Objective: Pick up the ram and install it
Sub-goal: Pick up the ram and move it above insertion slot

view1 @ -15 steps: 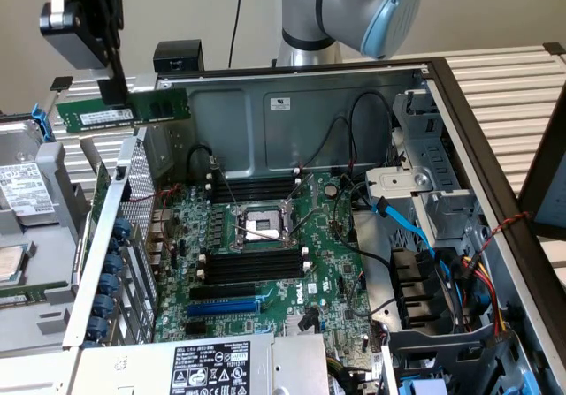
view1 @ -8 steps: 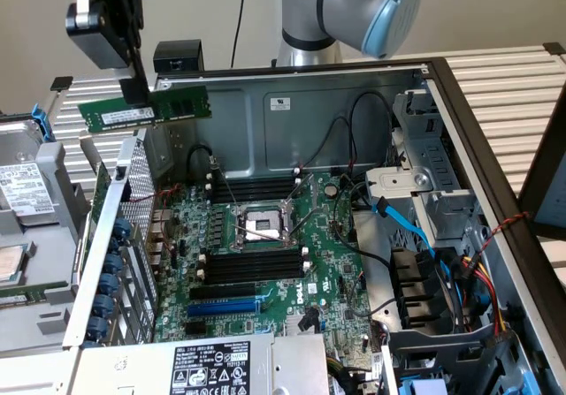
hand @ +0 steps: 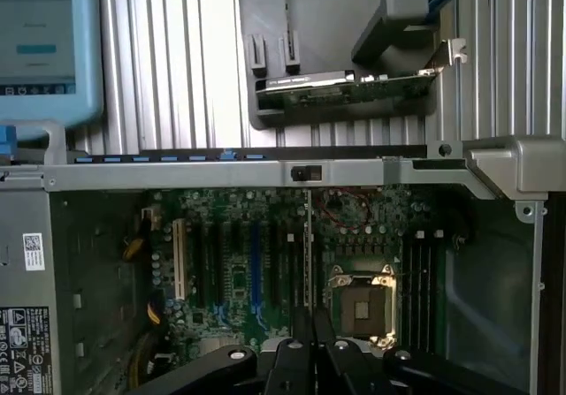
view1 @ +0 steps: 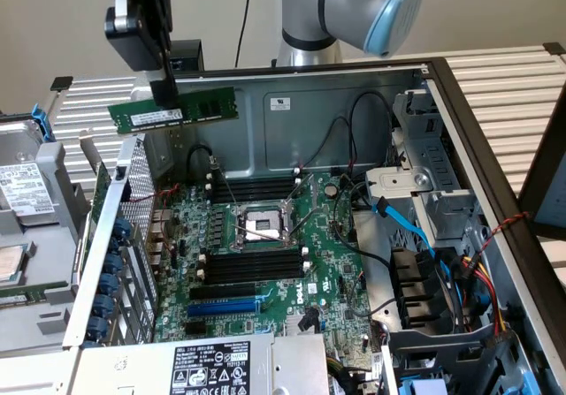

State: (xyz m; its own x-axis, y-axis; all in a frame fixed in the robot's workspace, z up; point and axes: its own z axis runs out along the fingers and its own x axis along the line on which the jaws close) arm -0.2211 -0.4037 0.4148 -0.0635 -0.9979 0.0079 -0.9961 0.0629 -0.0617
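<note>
Exterior view, upper left: claw (view1: 165,93) pinches ram (view1: 199,108) off-centre above case (view1: 354,103); holding it level, lined up with black slots (view1: 252,265), seems wise.

On my feed the ram (view1: 174,110) is green with black chips, and the gripper (view1: 165,93) is black. The motherboard (view1: 199,236) is green too, with black memory slots (view1: 256,267) and one blue expansion slot (view1: 225,307). The arm (view1: 354,6) is silver with a pale blue cap. The table (view1: 504,77) is pale grey, ribbed in stripes.
</note>
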